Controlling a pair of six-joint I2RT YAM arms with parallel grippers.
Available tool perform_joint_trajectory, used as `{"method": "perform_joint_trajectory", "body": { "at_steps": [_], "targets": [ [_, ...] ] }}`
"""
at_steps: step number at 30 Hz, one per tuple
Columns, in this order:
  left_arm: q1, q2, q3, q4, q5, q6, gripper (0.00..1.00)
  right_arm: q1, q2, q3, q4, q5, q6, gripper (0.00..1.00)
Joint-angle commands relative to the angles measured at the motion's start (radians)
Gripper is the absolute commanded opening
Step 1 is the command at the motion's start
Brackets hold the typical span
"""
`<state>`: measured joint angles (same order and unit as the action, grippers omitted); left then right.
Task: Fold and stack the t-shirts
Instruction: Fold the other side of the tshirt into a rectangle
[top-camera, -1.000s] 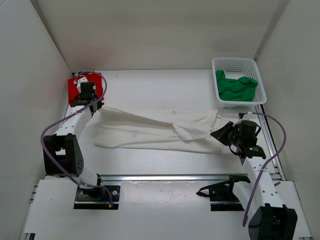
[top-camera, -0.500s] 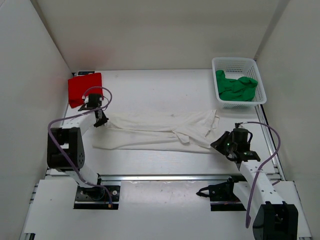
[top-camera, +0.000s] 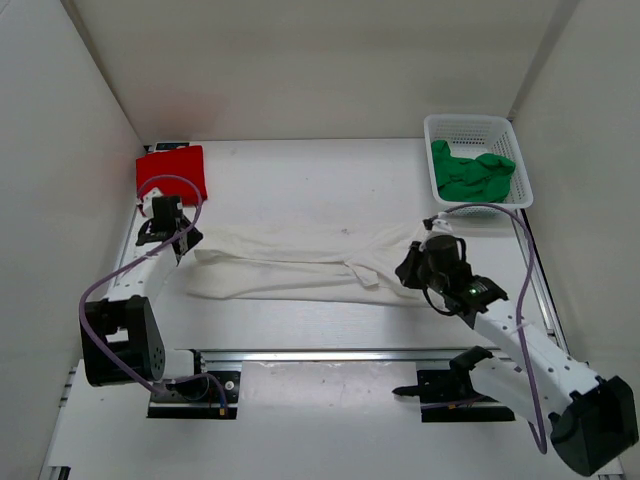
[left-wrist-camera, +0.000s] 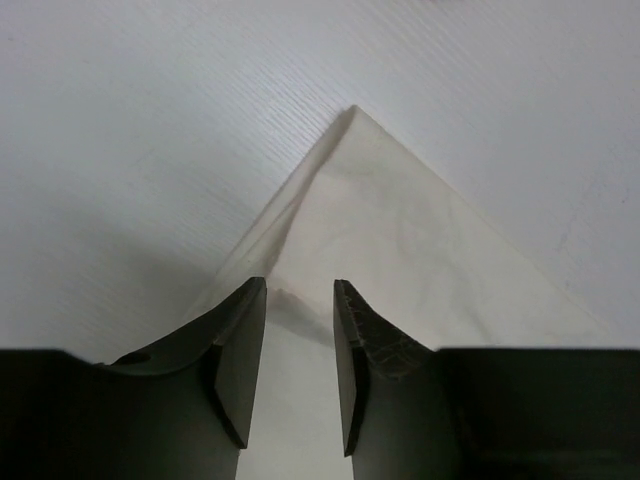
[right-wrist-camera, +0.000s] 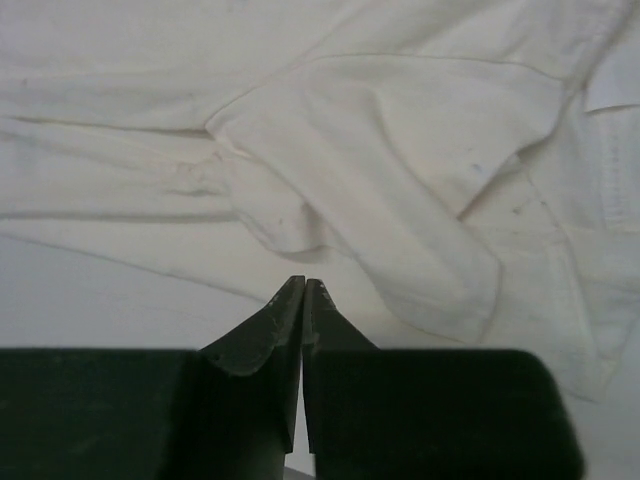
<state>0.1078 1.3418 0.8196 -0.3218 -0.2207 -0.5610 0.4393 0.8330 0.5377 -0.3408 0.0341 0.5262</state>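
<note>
A white t-shirt (top-camera: 300, 262) lies spread out lengthwise across the middle of the table, with creases and a folded sleeve near its right end. My left gripper (top-camera: 184, 243) is at the shirt's left end. In the left wrist view it (left-wrist-camera: 298, 290) is open, its jaws straddling the cloth just behind the shirt's pointed corner (left-wrist-camera: 385, 200). My right gripper (top-camera: 407, 268) is over the shirt's right part. In the right wrist view it (right-wrist-camera: 303, 282) is shut with nothing visible between the tips, just above the shirt's (right-wrist-camera: 400, 130) near edge.
A folded red shirt (top-camera: 172, 170) lies at the back left corner. A white basket (top-camera: 470, 119) at the back right holds a crumpled green shirt (top-camera: 472, 175). White walls enclose the table on three sides. A metal rail (top-camera: 330, 353) runs along the near edge.
The shirt was lowered and now lies flat on the table. My left gripper moved towards the near side, to the shirt's left corner. My right arm moved left over the shirt's right end.
</note>
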Motion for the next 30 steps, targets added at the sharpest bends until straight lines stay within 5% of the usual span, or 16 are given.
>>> {"method": "perform_joint_trajectory", "body": {
  "at_steps": [1,6,11,19,30],
  "targets": [
    [-0.037,0.014,0.009,0.015,-0.019,0.003,0.45,0.090,0.112,0.054,0.036,0.027,-0.063,0.01],
    [0.072,0.120,-0.008,0.085,0.185,-0.039,0.55,0.222,0.317,0.120,0.065,0.007,-0.130,0.05],
    [0.037,0.178,0.019,0.087,0.208,-0.040,0.50,0.280,0.417,0.145,0.135,0.032,-0.150,0.26],
    [0.015,0.145,-0.014,0.102,0.178,-0.059,0.50,0.260,0.541,0.188,0.161,0.076,-0.167,0.34],
    [0.009,0.137,0.003,0.109,0.129,-0.044,0.11,0.245,0.629,0.222,0.210,0.128,-0.143,0.30]
  ]
}}
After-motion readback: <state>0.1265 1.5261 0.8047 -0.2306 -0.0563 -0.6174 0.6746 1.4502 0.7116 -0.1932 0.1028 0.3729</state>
